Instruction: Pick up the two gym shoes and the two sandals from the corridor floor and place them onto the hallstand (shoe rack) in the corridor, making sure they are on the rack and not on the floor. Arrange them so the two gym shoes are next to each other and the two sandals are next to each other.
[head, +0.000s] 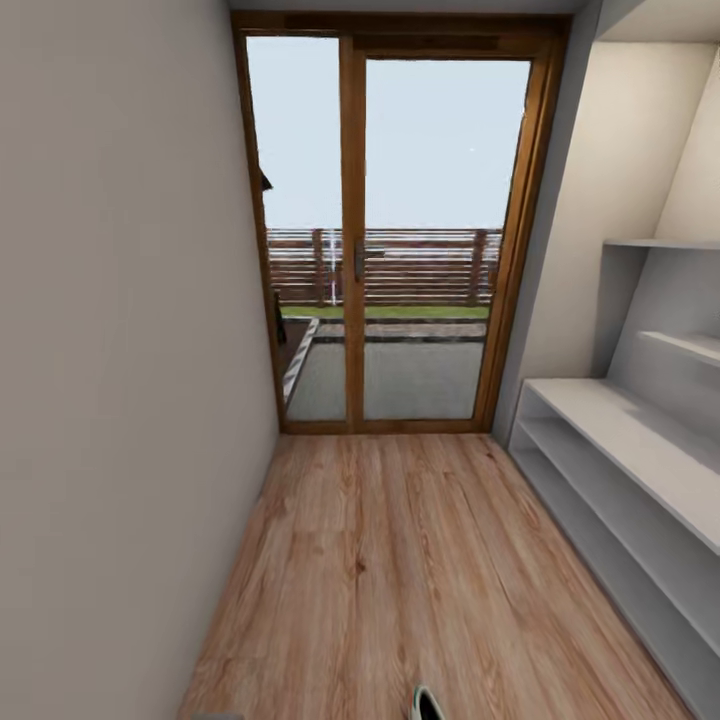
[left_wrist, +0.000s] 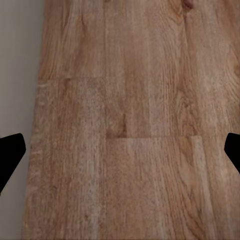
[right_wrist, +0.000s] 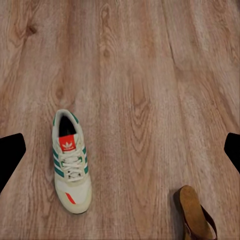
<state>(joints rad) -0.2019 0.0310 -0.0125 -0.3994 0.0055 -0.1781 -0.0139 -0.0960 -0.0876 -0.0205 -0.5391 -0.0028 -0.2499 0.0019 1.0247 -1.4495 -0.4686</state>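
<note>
One gym shoe (right_wrist: 71, 162), cream with green stripes and a red-orange tongue patch, lies on the corridor floor (right_wrist: 145, 90) under my right gripper (right_wrist: 120, 155), which is open with its dark fingertips (right_wrist: 11, 155) wide apart and well above the shoe. A sandal (right_wrist: 196, 214) with a tan footbed lies near it, partly cut off by the frame. The end of a pale shoe (head: 427, 703) peeks in at the head view's lower edge. The pale grey hallstand (head: 640, 440) lines the right wall. My left gripper (left_wrist: 120, 155) hangs open over bare floor planks (left_wrist: 135, 100).
A wood-framed glass door (head: 395, 230) closes the corridor's far end, with a terrace and fence beyond. A plain wall (head: 120, 350) runs along the left; its base (left_wrist: 17, 60) shows beside the planks in the left wrist view.
</note>
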